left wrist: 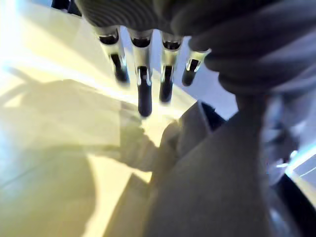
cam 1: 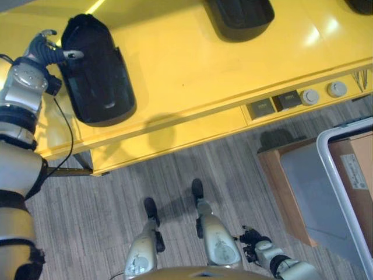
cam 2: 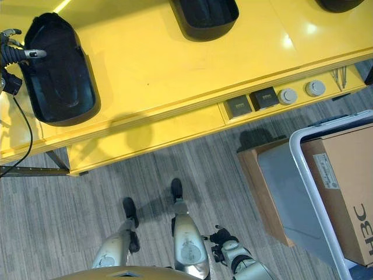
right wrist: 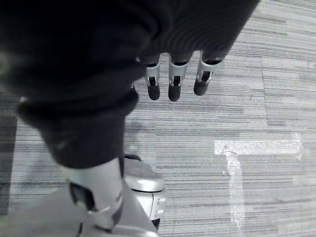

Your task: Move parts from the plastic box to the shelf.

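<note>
- We read this as the placing step: a black part (cam 1: 96,73) lies on the yellow shelf (cam 1: 192,64), and our left hand (cam 1: 49,51) is at its upper left edge, one finger laid over the rim.
- In its own wrist view the left hand's fingers (left wrist: 143,94) hang straight and loose over the yellow surface — relaxed, not curled round anything, so we judge the part is already set down and let go, or very nearly.
- Our right hand (cam 1: 252,239) hangs low by our side above the grey floor (right wrist: 256,118); its fingers (right wrist: 170,89) are straight and it carries nothing.
- A second black part (cam 2: 204,17) sits further along the shelf, well apart from the first, and the edge of a third dark shape (cam 2: 341,4) is cut off at the top corner.
- The white-rimmed plastic box (cam 2: 306,175) stands on the floor to our right, with a brown carton (cam 2: 344,186) in it — any parts left inside are hidden from us.
- Next, we judge, the left hand must close on the part again.
- Whether the finger truly touches the rim we cannot tell.
</note>
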Robot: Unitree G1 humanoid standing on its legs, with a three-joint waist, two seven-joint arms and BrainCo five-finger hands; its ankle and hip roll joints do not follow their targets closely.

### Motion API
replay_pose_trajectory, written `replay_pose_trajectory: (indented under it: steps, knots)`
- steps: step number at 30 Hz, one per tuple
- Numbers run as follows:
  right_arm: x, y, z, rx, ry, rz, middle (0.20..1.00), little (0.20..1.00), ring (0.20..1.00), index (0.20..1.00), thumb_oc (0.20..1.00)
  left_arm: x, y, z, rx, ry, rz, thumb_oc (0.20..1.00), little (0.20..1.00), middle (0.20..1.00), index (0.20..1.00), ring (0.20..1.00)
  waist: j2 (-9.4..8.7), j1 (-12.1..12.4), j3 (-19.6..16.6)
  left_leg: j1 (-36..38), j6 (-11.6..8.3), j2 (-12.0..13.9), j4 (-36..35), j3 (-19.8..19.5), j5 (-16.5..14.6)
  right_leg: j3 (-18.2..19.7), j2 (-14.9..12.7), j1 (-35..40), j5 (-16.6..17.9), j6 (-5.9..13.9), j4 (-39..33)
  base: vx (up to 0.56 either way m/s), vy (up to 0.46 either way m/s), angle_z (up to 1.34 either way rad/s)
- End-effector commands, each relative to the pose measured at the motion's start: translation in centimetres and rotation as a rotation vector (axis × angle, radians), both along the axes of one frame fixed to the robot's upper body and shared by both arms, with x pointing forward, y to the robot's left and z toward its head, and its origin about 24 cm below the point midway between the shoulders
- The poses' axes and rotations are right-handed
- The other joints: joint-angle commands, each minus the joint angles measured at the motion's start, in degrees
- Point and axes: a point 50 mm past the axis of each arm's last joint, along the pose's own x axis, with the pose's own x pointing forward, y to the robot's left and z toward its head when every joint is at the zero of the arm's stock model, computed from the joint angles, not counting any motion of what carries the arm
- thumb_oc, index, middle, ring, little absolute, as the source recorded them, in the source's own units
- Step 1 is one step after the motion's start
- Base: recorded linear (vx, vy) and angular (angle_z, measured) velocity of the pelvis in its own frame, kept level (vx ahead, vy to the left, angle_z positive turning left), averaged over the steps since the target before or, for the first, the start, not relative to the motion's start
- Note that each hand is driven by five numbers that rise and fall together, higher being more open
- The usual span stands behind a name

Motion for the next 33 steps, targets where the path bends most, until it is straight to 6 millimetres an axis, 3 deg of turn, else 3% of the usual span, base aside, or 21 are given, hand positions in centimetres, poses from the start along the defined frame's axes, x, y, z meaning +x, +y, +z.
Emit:
replay_pose_trajectory:
  steps: [1, 9, 10, 12, 15, 16, 17, 18, 22, 25, 29, 31, 33]
  knots:
    - [-1.9, 1.0, -1.0, 0.008, 0.076, 0.066, 1.0, 1.0, 1.0, 1.0, 1.0, -0.8, 1.6, 2.1, 0.027, -0.128, 0.149, 1.0, 1.0, 1.0, 1.0, 1.0, 1.34, -0.12, -3.5, 2.04, -2.48, 3.06, -0.46, -7.4, -0.41, 0.71, -4.28, 5.58, -5.21, 6.4, -0.3, 0.06, -0.015, 0.07]
    - [-3.3, 0.6, -1.4, -0.012, 0.108, 0.047, 1.0, 1.0, 1.0, 1.0, 1.0, -0.8, 0.8, 0.4, 0.123, -0.213, 0.227, 1.0, 1.0, 1.0, 1.0, 1.0, 0.62, 0.13, -10.68, 8.73, -2.26, 3.07, -0.46, -6.97, -2.43, 0.0, -4.2, 12.35, -7.13, 6.41, -0.3, 0.07, 0.004, 0.04]
    - [-3.4, 0.6, -1.4, -0.009, 0.106, 0.029, 1.0, 1.0, 1.0, 1.0, 1.0, -0.8, -0.3, 1.2, 0.104, -0.297, 0.179, 1.0, 1.0, 1.0, 1.0, 1.0, 0.43, 0.5, -11.52, 9.55, -2.14, 3.0, -0.46, -7.09, -2.69, -0.16, -4.34, 13.16, -7.41, 6.48, -0.23, 0.04, 0.014, 0.02]
    - [-3.7, 0.6, -1.5, 0.002, 0.103, 0.001, 1.0, 1.0, 1.0, 1.0, 1.0, -1.1, -2.6, 0.2, 0.046, -0.388, 0.052, 1.0, 1.0, 1.0, 1.0, 1.0, 0.1, 1.07, -12.43, 11.28, -1.88, 2.85, -0.46, -7.3, -3.22, -0.4, -4.52, 14.94, -8.06, 6.44, 0.2, 0.04, 0.021, 0.01]
    - [-4.9, -0.1, -1.6, 0.007, 0.113, -0.063, 1.0, 1.0, 1.0, 1.0, 1.0, -4.5, -5.6, -2.2, -0.022, -0.512, -0.181, 1.0, 1.0, 1.0, 1.0, 1.0, -0.62, 2.14, -13.86, 13.73, -1.51, 2.74, -0.46, -7.74, -4.18, -0.53, -4.66, 17.3, -9.49, 6.15, 1.1, 0.04, 0.034, 0.05]
    - [-5.3, 0.0, -1.8, 0.015, 0.117, -0.083, 1.0, 1.0, 1.0, 1.0, 1.0, -5.3, -6.9, -3.2, -0.076, -0.533, -0.25, 0.878, 0.878, 0.878, 0.878, 0.878, -1.03, 2.42, -14.21, 14.16, -1.44, 2.76, -0.46, -7.86, -4.41, -0.68, -4.72, 17.78, -9.8, 6.05, 1.29, 0.04, 0.017, 0.01]
    - [-5.4, -0.1, -1.8, 0.011, 0.12, -0.08, 1.0, 1.0, 1.0, 1.0, 1.0, -5.5, -6.8, -3.4, -0.079, -0.529, -0.246, 0.485, 0.485, 0.485, 0.485, 0.485, -0.82, 2.25, -14.32, 14.28, -1.44, 2.77, -0.46, -7.85, -4.47, -0.67, -4.71, 17.9, -9.84, 6.06, 1.29, 0.05, 0.03, 0.07]
    - [-6.2, -0.3, -1.9, 0.02, 0.138, -0.107, 1.0, 1.0, 1.0, 1.0, 1.0, -7.8, -8.1, -5.7, -0.178, -0.515, -0.372, 0.2, 0.2, 0.2, 0.2, 0.2, -1.38, 2.75, -15.03, 15.25, -1.19, 2.72, -0.46, -8.01, -5.1, -0.71, -4.9, 19.01, -10.47, 5.94, 1.56, 0.03, 0.03, 0.08]
    - [-7.6, 0.5, -2.4, 0.031, 0.182, -0.082, 1.0, 1.0, 1.0, 1.0, 1.0, -11.2, -10.9, -8.7, -0.471, -0.521, -0.544, 0.2, 0.2, 0.2, 0.2, 0.2, -2.41, 3.23, -15.77, 16.27, -0.53, 2.25, -0.46, -8.21, -5.68, -0.74, -5.45, 20.4, -10.79, 5.65, 1.91, 0.04, 0.027, 0.07]
    - [-7.7, 1.5, -2.6, 0.054, 0.187, -0.047, 1.0, 1.0, 1.0, 1.0, 1.0, -13.1, -13.3, -10.0, -0.497, -0.463, -0.656, 0.2, 0.2, 0.2, 0.2, 0.2, -2.93, 3.56, -15.56, 16.46, -0.08, 1.86, -0.33, -8.58, -6.07, -0.87, -5.65, 20.93, -11.0, 5.56, 2.06, 0.01, 0.024, 0.13]
    - [-6.1, 2.7, -2.4, 0.054, 0.141, 0.045, 1.0, 1.0, 1.0, 1.0, 1.0, -14.1, -15.4, -11.8, -0.541, -0.352, -0.752, 0.2, 0.2, 0.2, 0.2, 0.2, -3.49, 4.08, -15.05, 15.72, 0.24, 1.65, -0.07, -8.92, -6.07, -0.99, -5.83, 20.39, -11.07, 5.57, 2.41, -0.01, 0.002, 0.08]
    - [-5.5, 3.0, -2.3, 0.066, 0.108, 0.011, 1.0, 1.0, 1.0, 1.0, 1.0, -14.4, -16.9, -14.8, -0.638, -0.199, -0.782, 0.2, 0.2, 0.2, 0.2, 0.2, -3.76, 4.23, -14.44, 15.28, 0.42, 1.65, -0.12, -9.0, -5.95, -0.83, -5.7, 19.82, -10.92, 5.55, 2.5, 0.0, 0.0, 0.0]
    - [-5.2, 3.1, -2.2, 0.068, 0.095, 0.004, 1.0, 1.0, 1.0, 1.0, 1.0, -14.5, -17.1, -16.0, -0.629, -0.13, -0.785, 0.2, 0.2, 0.2, 0.2, 0.2, -3.88, 4.38, -14.11, 15.22, 0.48, 1.69, -0.23, -8.93, -5.93, -0.62, -5.55, 19.67, -10.81, 5.54, 2.3, 0.0, 0.0, 0.0]
